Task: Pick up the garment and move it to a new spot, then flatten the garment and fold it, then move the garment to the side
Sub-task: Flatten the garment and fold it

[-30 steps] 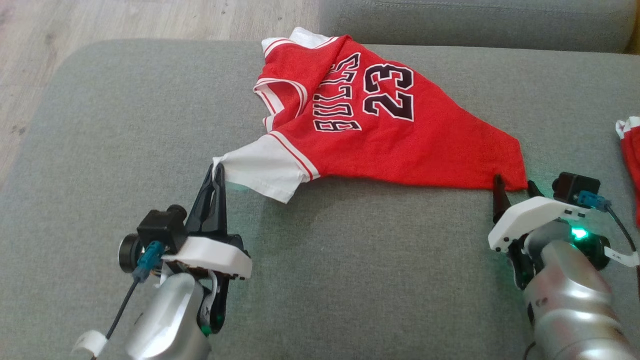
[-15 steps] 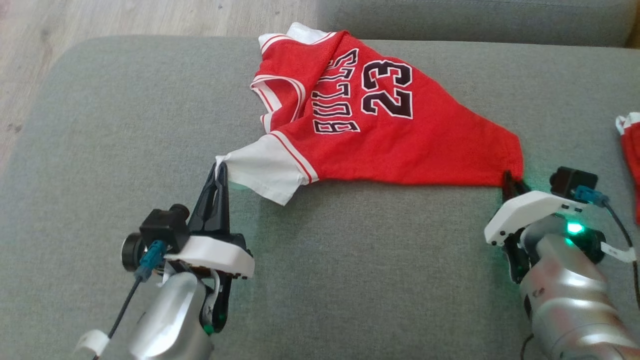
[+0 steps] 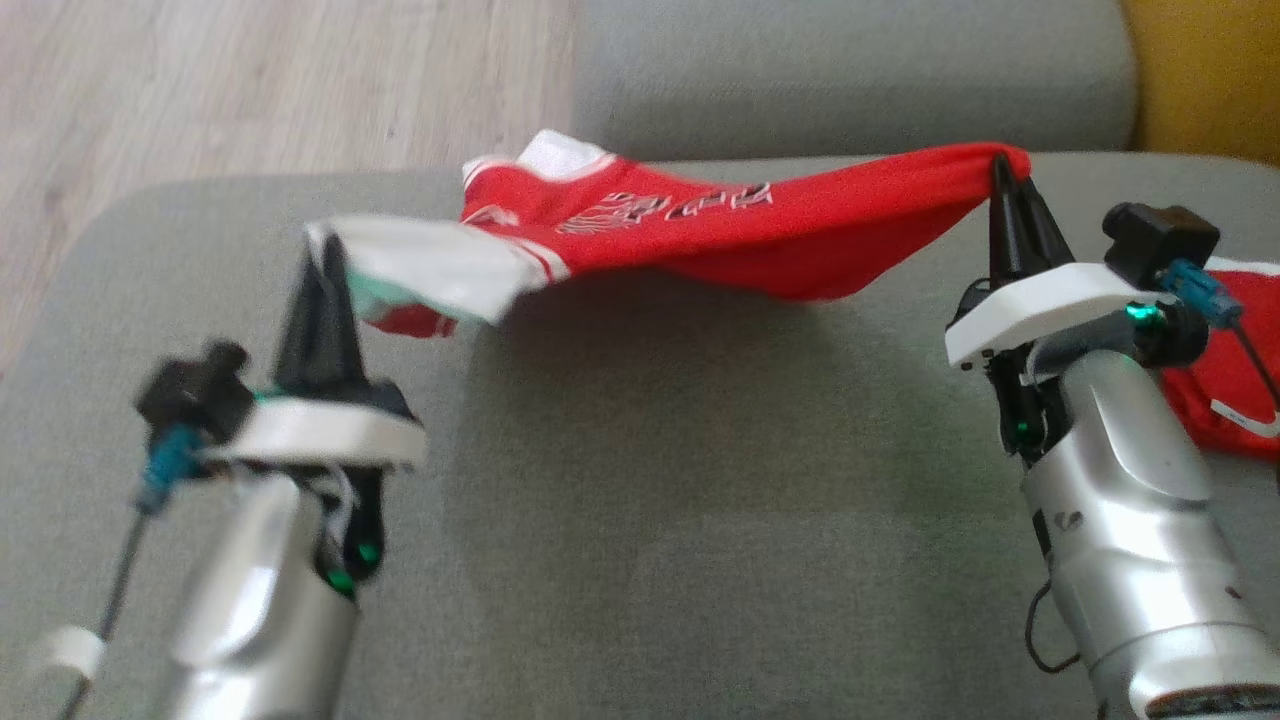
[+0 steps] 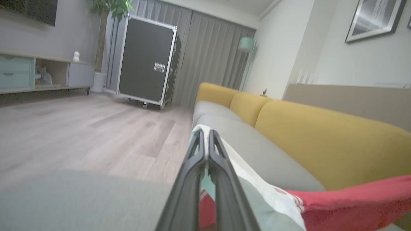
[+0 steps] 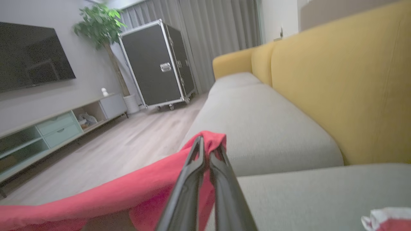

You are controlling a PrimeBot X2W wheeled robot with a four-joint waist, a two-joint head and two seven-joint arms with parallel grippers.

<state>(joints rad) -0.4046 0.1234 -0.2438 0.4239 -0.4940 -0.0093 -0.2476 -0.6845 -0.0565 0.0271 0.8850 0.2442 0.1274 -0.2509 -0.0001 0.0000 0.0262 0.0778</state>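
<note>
Both hands are closed: the left hand (image 3: 322,240) pinches the tip of the white sleeve (image 3: 440,265), and the right hand (image 3: 1003,172) pinches a red hem corner. The jersey (image 3: 760,240) hangs between them in a sagging span, its near edge clear of the sofa seat (image 3: 640,500); whether the far shoulder part touches the cushion can't be told. Risks: both grips are thin pinches at the very fingertips, so a sharp pull apart could slip a corner free and drop the jersey in a heap. One hold is on a sleeve and the other on a hem, so the cloth is strung diagonally and will likely land skewed or twisted. The slack belly could drag and tuck under itself if lowered carelessly. A second red garment (image 3: 1230,370) lies just beside the right arm, close enough to get swept or snagged. The sofa seat is grey woven fabric, soft and probably grabby on cloth. Behind it are another grey cushion (image 3: 850,80) and a yellow backrest (image 5: 337,80). Farther off are a pale wood floor (image 3: 250,80), a black wheeled flight case (image 4: 146,61), grey curtains (image 4: 208,61), a potted plant (image 5: 96,22), a wall TV (image 5: 32,54) and a low cabinet (image 5: 48,128).
</note>
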